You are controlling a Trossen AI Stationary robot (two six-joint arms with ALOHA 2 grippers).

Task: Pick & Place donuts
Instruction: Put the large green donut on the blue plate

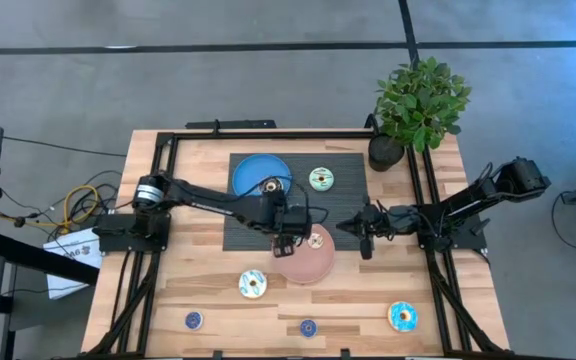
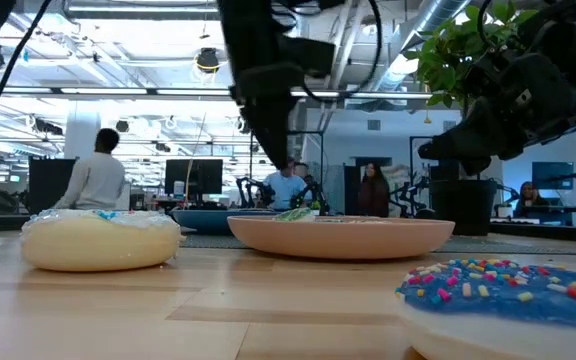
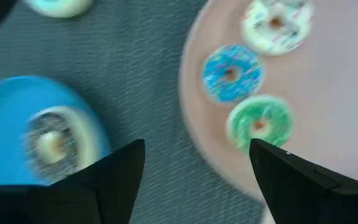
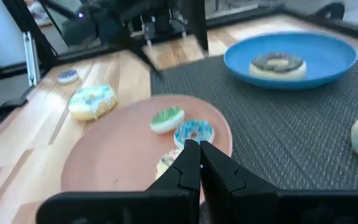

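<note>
- Light wooden slatted table [image 1: 218,300] carrying a dark grey woven mat [image 1: 343,190] at centre.
- Round pink plate [image 1: 303,265], at the mat's 6 o'clock edge, holding three small iced donuts [image 3: 232,73].
- Flat blue plate [image 1: 253,172], 11 o'clock, bearing a dark-iced donut [image 4: 278,64].
- Left gripper [image 1: 286,243], fingers apart, above the pink plate's rim.
- Right gripper [image 1: 344,226], fingers together, at 3 o'clock.
- Office with seated people [image 2: 93,175] behind.

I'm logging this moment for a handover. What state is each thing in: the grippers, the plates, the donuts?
Left gripper: open, empty, above pink plate's edge.
Right gripper: shut, empty, beside pink plate.
Pink plate: holds three small donuts.
Blue plate: holds one dark-iced donut.
Green donut: flat on pink plate.
</note>
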